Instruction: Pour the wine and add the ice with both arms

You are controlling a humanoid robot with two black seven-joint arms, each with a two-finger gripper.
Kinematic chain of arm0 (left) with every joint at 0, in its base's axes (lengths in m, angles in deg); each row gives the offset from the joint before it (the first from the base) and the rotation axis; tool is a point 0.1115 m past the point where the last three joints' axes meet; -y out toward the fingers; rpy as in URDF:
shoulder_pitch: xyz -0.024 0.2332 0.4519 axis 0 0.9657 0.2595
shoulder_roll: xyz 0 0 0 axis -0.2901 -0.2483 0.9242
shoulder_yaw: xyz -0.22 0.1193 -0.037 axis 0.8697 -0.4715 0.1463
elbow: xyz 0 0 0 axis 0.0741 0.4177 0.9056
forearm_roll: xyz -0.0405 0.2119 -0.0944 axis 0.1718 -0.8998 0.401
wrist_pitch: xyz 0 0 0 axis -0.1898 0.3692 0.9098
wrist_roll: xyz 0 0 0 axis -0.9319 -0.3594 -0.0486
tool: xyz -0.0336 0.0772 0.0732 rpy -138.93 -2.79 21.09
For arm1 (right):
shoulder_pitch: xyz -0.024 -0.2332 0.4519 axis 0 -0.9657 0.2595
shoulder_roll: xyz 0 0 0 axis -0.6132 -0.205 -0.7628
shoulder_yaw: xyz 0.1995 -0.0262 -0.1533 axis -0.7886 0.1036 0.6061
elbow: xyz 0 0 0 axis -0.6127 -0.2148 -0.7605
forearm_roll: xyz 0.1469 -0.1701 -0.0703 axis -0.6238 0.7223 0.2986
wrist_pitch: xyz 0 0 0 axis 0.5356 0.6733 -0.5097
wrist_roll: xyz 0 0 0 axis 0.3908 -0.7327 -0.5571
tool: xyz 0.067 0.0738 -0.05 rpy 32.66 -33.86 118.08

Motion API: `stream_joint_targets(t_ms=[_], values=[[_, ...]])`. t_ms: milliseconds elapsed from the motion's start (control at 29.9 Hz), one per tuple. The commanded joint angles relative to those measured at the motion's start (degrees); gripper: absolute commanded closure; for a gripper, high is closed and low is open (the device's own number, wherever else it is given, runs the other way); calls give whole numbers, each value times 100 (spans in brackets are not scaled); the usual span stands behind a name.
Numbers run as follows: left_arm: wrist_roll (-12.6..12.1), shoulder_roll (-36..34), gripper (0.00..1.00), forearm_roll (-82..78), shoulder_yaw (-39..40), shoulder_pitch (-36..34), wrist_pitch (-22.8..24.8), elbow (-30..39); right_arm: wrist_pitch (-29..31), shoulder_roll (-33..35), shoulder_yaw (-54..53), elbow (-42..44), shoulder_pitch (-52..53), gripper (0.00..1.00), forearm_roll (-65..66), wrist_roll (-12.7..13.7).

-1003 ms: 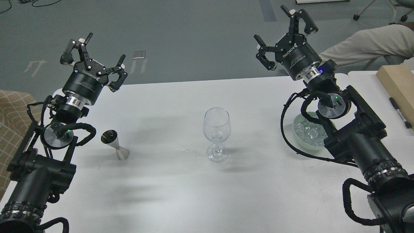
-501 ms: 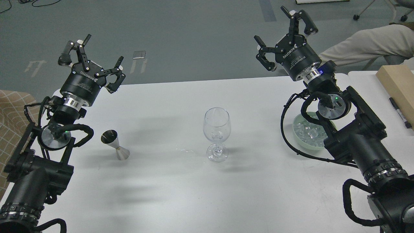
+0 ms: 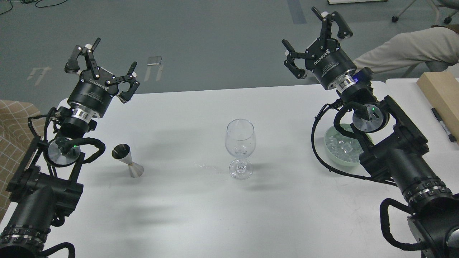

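While both our arms hang raised over the far edge of the white surface (image 3: 200,211), neither has anything in its grip: our left pincer (image 3: 101,64) has its fingers spread wide and empty, and so does our right pincer (image 3: 312,42).

We see the ice (image 3: 342,147) heaped in a pale green bowl (image 3: 331,153) on the right, partly hidden under our right forearm. We judge the cubes to be hard, light and slick, likely to squirt out of a hard pinch, so we would close gently across two flat faces of a single cube lying at the top of the heap.

The wine glass (image 3: 240,138) stands upright in the middle, apparently empty, well apart from the bowl. Thin and tall on a narrow foot, it looks fragile and easy to tip; a cube should be released low inside the rim rather than from high up.

Near our left arm stands a small metal measuring cup (image 3: 126,159). Being stiff and smooth, it is best taken at its narrow waist and kept level until over the glass.
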Motion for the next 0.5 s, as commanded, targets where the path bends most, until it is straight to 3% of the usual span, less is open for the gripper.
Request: stream_joint_targets(t_ms=[0,468], values=[[-4,9,2,0,0,4,0,0,0,0,-3,8,9,1,0,0],[-4,-18,2,-17,-9,65,0,9,0,0,14,8,0,1,9,0]])
